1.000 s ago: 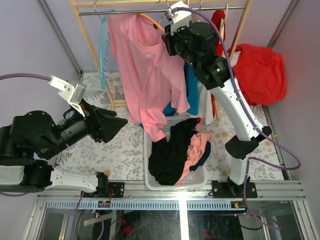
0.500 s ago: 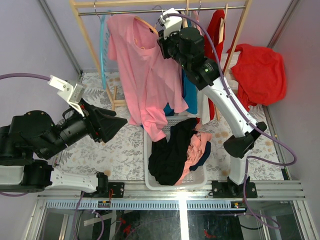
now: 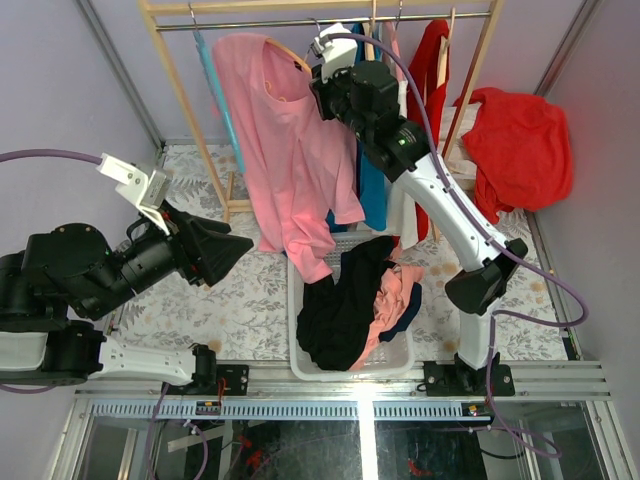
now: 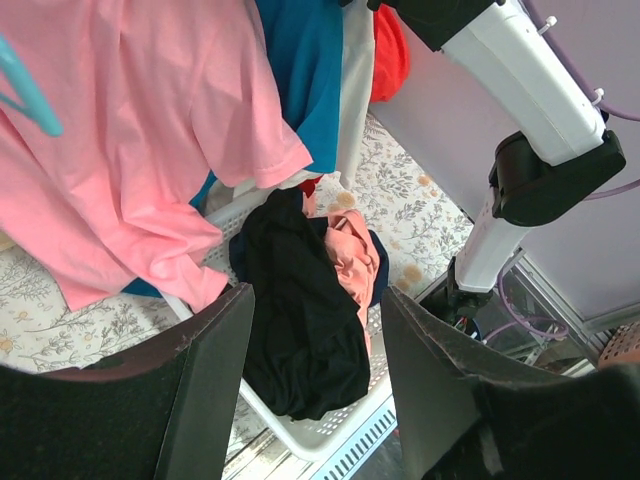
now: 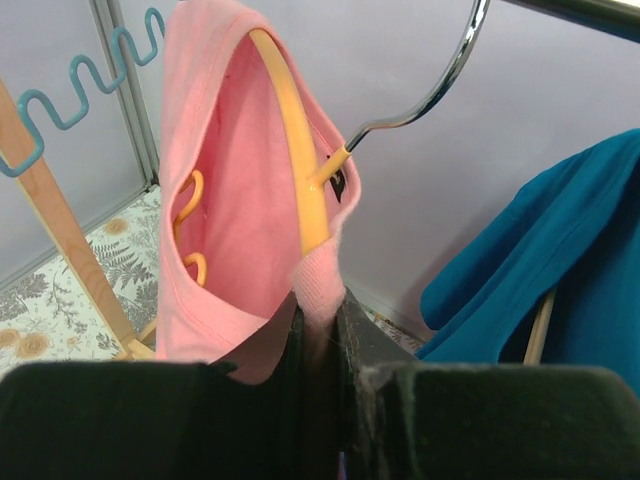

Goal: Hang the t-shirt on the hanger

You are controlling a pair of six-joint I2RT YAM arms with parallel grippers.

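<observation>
Right now your R gripper (image 5: 318,325) is pinching the neck edge of the pink t-shirt (image 3: 295,160), which hangs over the orange hanger (image 5: 300,170) up by the rail (image 3: 250,22), w/ your L gripper (image 4: 315,300) half open, left of the basket (image 3: 293,300).

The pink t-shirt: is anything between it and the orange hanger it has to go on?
Nothing visible. The t-shirt already wraps the hanger, whose orange arm shows inside the neck opening. The right gripper pinches the collar just below it, with no other garment between them.
</observation>
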